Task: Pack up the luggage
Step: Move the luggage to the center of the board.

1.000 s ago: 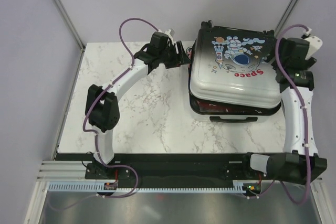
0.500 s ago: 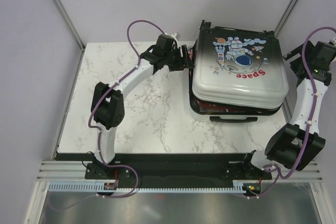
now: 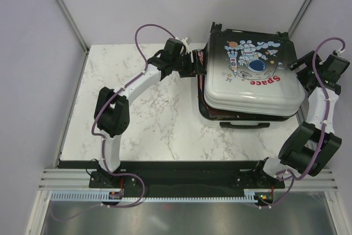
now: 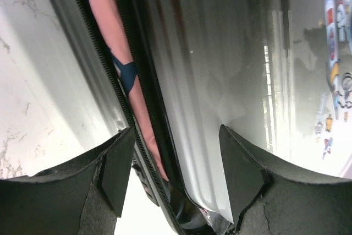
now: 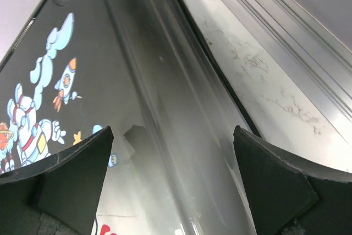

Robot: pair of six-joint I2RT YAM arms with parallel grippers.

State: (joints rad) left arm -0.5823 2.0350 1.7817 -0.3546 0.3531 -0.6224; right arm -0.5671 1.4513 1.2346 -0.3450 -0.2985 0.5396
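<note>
Luggage [image 3: 250, 81] with a black-to-white shell and a cartoon space print, on a white marbled bench [image 3: 143, 116].

The glossy shell fades from black at the far end to white at the near end, printed with a blue-and-white astronaut, a rocket, pale blue clouds and "Space" in red. Salmon-pink fabric [image 4: 113, 31] with navy patches shows in its side gap. The bench has grey veins. The left claw [image 4: 176, 163] and right claw [image 5: 173, 158] are matte black; the cables [image 3: 144, 27] are purple.
</note>
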